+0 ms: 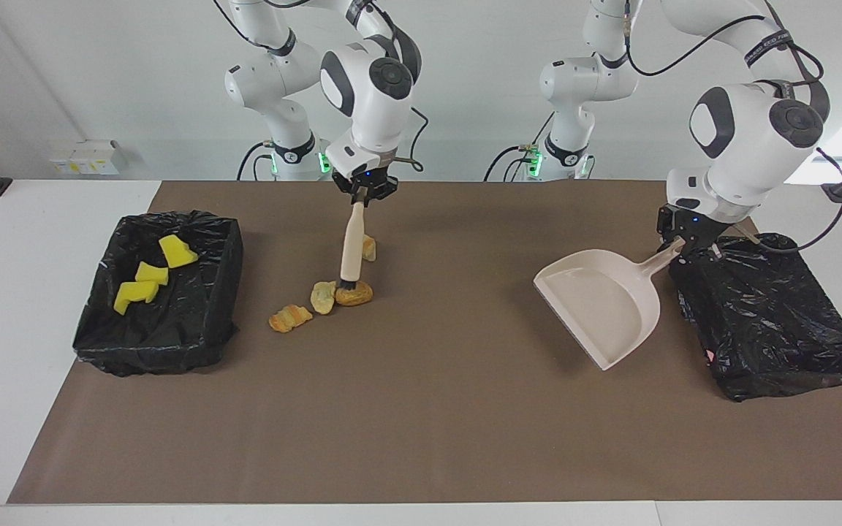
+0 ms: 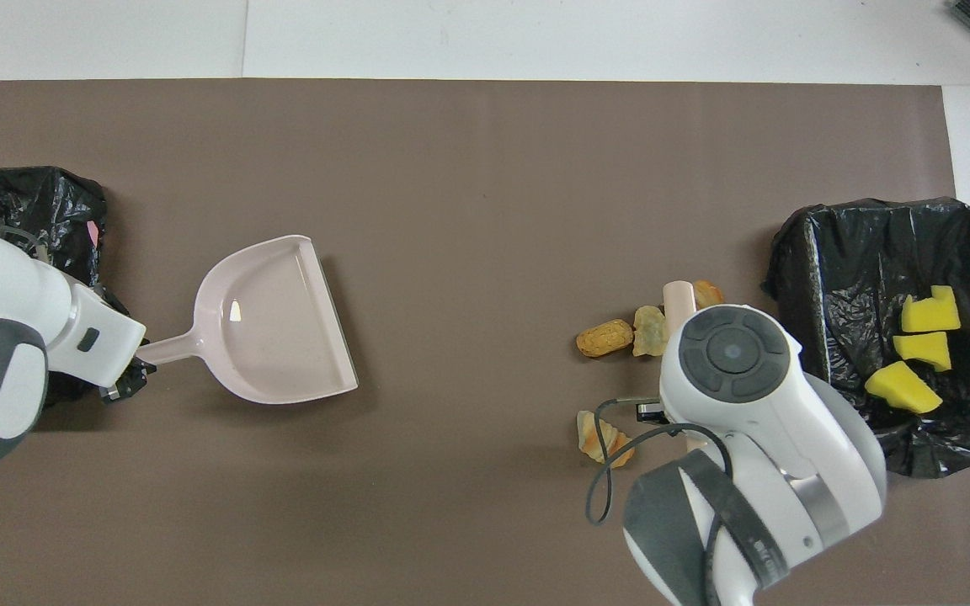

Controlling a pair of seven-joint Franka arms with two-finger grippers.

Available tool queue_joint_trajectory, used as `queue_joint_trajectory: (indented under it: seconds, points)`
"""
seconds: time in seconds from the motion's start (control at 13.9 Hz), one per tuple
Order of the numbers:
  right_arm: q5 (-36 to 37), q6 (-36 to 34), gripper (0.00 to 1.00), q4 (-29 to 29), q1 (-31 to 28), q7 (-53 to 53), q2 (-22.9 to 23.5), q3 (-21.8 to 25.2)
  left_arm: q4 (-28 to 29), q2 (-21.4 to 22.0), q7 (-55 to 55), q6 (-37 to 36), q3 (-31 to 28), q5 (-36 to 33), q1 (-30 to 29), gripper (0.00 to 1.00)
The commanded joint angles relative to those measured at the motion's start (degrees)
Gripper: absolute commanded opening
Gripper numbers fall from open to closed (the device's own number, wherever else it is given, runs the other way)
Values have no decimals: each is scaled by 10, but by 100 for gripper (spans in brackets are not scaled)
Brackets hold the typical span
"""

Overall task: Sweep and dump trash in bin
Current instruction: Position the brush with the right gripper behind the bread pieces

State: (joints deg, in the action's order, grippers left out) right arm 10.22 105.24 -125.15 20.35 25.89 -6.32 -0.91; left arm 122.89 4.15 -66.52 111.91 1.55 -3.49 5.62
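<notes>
right gripper (image 1: 366, 191) clamped on the top of the brush (image 1: 351, 248) handle, brush hangs near upright, bristles down at the bread pieces (image 1: 354, 294), whether touching cannot tell. four bread pieces on the brown mat (image 1: 421, 438): three in a loose row, touching or just beside each other, the fourth (image 1: 369, 247) nearer the robots, partly hidden by the brush handle. in the overhead view that fourth piece (image 2: 601, 438) sits at about 6 o'clock from the row.

three yellow chunks (image 1: 147, 276) lie inside the black-lined bin (image 1: 165, 343) at the right arm's end of the table, about 9 o'clock from the bread in the facing view.

left gripper (image 1: 677, 241) closed on the end of the dustpan (image 1: 604, 307) handle, over the edge of the second black-lined bin (image 1: 779, 329) at the left arm's end. pan looks empty, tilted, mouth pointing to about 7 o'clock in the facing view, well apart from the bread.
</notes>
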Motion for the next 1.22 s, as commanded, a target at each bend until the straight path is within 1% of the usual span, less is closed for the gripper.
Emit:
queue_joint_trajectory:
  seconds: [0.0, 0.22, 0.29, 0.43, 0.57, 0.65, 0.79, 0.93, 1.01, 1.15]
  points:
    - [9, 77, 0, -80, -70, -78, -48, -7, 48, 22, 2, 45, -7, -15, 27, 0]
    - [0, 142, 0, -118, -141, -173, -57, -7, 68, 19, 16, 66, -5, -15, 29, 0]
    - [-14, 158, 0, -134, -156, -195, -62, -7, 71, 17, 23, 68, -4, -15, 35, 0]
    - [-52, 156, 0, -140, -158, -212, -63, -7, 80, 18, 37, 74, -4, -15, 41, 0]
    - [-63, 165, 0, -163, -147, -203, -63, -8, 82, 18, 50, 74, -4, -15, 49, 0]
    - [-84, 177, 0, -174, -134, -203, -63, -7, 82, 18, 55, 74, -4, -15, 49, 0]
    - [-115, 182, 0, -177, -120, -191, -61, -7, 82, 18, 57, 74, -4, -15, 49, 0]
    - [-135, 187, 0, -174, -81, -153, -57, -7, 82, 18, 57, 73, -4, -15, 49, 0]
    - [-136, 204, 0, -173, -59, -127, -46, -7, 82, 18, 57, 72, -4, -15, 49, 0]
    - [-137, 227, 0, -162, -41, -115, -17, -8, 82, 19, 59, 71, -4, -15, 49, 0]
